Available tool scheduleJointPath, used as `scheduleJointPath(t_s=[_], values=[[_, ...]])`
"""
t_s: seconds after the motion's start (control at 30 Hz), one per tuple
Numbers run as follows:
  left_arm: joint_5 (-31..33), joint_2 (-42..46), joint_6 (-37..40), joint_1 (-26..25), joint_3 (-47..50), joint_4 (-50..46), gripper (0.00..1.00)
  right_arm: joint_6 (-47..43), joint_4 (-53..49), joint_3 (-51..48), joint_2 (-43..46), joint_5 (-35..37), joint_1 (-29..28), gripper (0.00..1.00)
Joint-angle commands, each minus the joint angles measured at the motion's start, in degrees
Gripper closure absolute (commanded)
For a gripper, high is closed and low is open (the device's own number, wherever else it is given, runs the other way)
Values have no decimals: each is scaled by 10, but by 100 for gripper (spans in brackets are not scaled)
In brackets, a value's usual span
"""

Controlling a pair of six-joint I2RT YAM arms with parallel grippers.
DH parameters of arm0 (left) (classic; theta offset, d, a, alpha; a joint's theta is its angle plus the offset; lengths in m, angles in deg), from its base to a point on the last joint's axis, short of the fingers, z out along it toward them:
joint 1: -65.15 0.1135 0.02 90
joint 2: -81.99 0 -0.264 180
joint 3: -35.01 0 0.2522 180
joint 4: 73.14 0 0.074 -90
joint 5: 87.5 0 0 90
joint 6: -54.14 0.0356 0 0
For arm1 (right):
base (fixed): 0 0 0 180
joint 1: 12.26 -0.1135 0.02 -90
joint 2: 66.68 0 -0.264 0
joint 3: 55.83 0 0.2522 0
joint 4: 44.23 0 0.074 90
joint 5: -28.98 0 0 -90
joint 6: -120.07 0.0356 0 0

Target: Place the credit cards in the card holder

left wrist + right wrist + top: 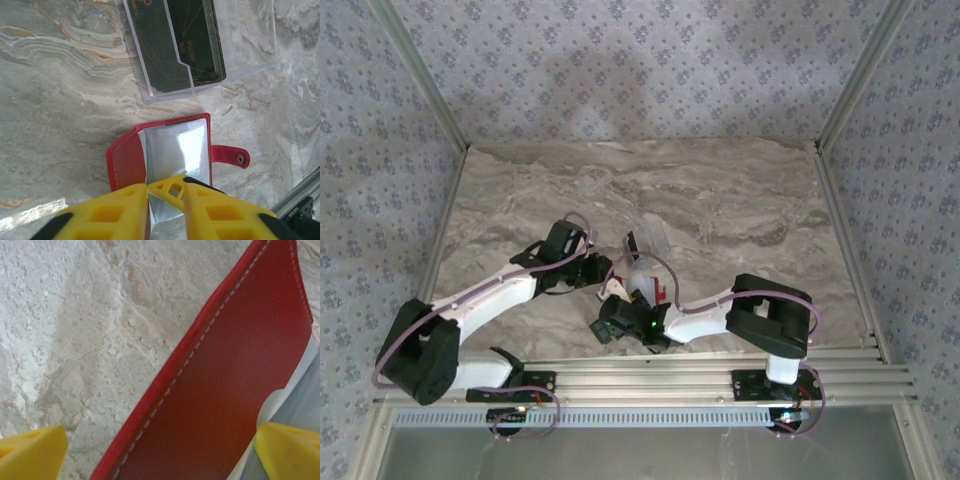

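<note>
Marble table: left jaws closing empty above card holder.

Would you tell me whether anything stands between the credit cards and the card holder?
Yes: the credit cards sit inside the clear plastic box, whose near wall stands between them and the card holder.

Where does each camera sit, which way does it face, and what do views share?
Top external: above and behind the bases, looking down on the marble table; left arm and right arm show.
Left wrist: on the left arm, looking down past nearly closed yellow jaws at the open red card holder and clear box of dark cards.
Right wrist: close against the card holder's red cover; its yellow jaws stand wide apart in the lower corners.
Shared: the card holder, in all three.
</note>
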Motion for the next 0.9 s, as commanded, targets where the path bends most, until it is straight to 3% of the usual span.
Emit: scheduleJointPath(t_s=[0.0,0.27,0.5,0.87], values=[[-36,-26,2,1,-17,29,81,18,-72,-29,-62,-76,4,0],[-30,-55,2,-5,15,47,90,16,-71,-28,-54,-90,10,0],[-16,-59,-5,-15,68,85,92,4,-31,-49,-22,-153,22,0],[45,-42,-4,-37,99,71,97,17,-6,-86,57,-209,45,0]])
